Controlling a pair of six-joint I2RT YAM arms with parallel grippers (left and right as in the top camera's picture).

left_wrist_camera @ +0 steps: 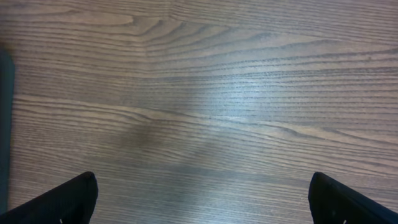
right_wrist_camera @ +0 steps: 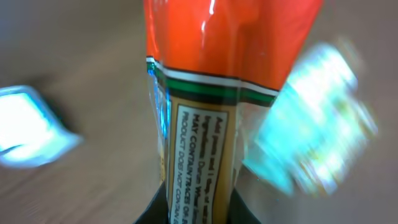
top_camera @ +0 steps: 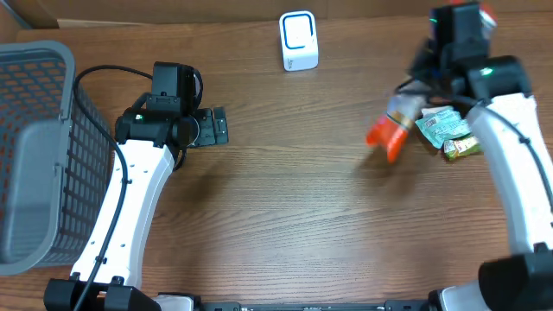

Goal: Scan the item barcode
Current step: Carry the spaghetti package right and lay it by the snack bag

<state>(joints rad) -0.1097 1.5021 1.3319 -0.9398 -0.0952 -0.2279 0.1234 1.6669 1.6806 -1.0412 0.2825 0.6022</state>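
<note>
Right tool is clamped on an orange-and-gold packet, which sits off to the right of the white scanner and a bit closer to the robot's side. It looks lifted above the table, with a faint shadow under it, and it's smeared with motion blur in the overhead view

The right wrist view is where you can actually read stuff. The packet runs straight up out of the jaws: glossy orange on top, then a green and white stripe band, then a gold section with a white label panel. The print runs sideways along the panel, and I can make out "MAY CONTAIN TRACES OF" and "PRODUCT DOES NOT CONTAIN". The other lines are too soft to read

Two more packets lie on the table further right of the scanner, past the held one: a teal-green packet and a yellow-green packet, right up against each other. Their print is too blurry to read

Left tool is to the left of the scanner, jaws spread wide apart over bare wood. A grey mesh basket sits way out left of the scanner, at the table edge
</note>
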